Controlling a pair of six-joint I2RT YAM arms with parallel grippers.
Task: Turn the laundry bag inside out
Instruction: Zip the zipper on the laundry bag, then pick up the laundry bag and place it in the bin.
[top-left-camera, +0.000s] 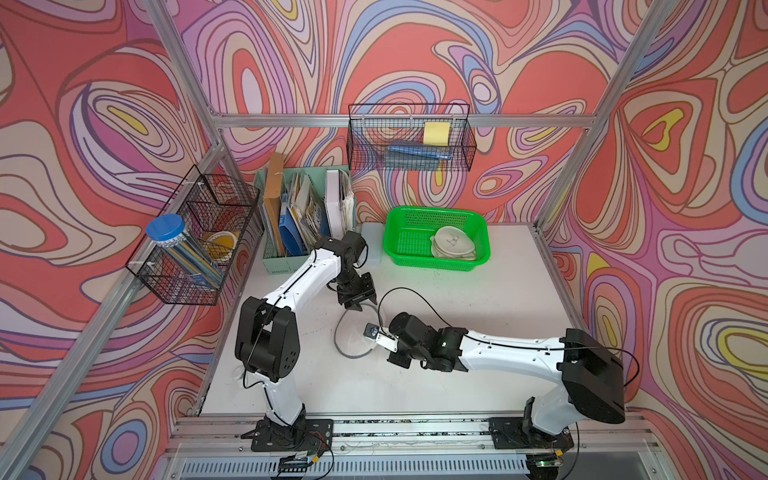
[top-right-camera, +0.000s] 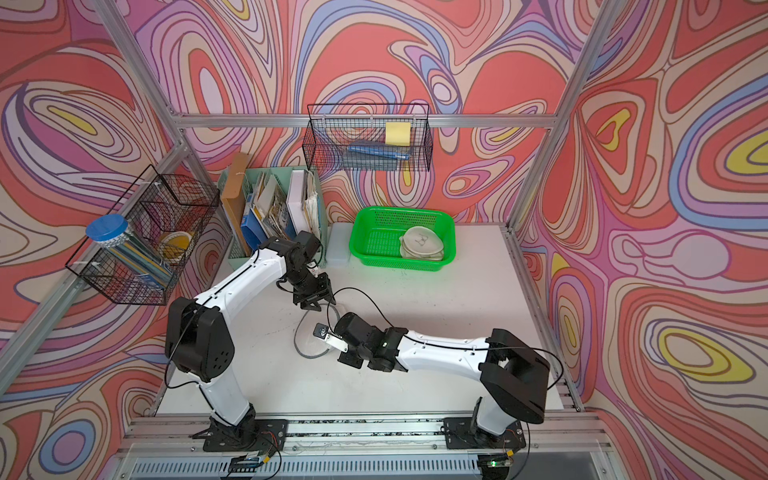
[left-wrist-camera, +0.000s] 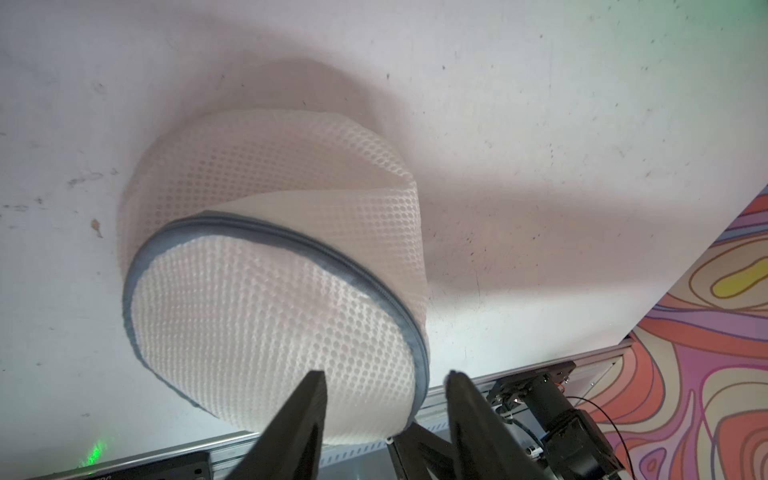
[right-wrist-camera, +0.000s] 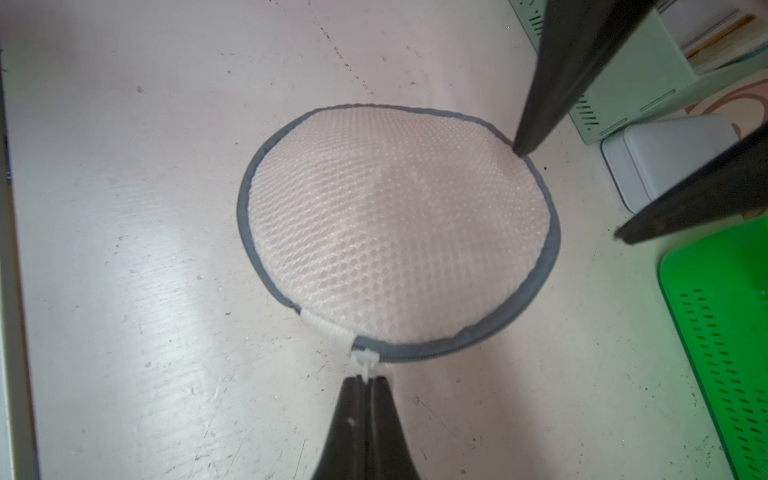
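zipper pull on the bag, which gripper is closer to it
Right. The right gripper is shut on the zipper pull at the rim of the bag; the left gripper is open at the opposite rim, across the bag.

LIGHT: I see both top views bright, even, lit from overhead | SHADOW: wide, soft shadow on table (left-wrist-camera: 561, 137), L wrist view | GLARE: pale sheen on table, R wrist view; green cast nr basket (right-wrist-camera: 715, 332) | FOCUS: nearest foreground soft | EDGES: wide-angle stretch
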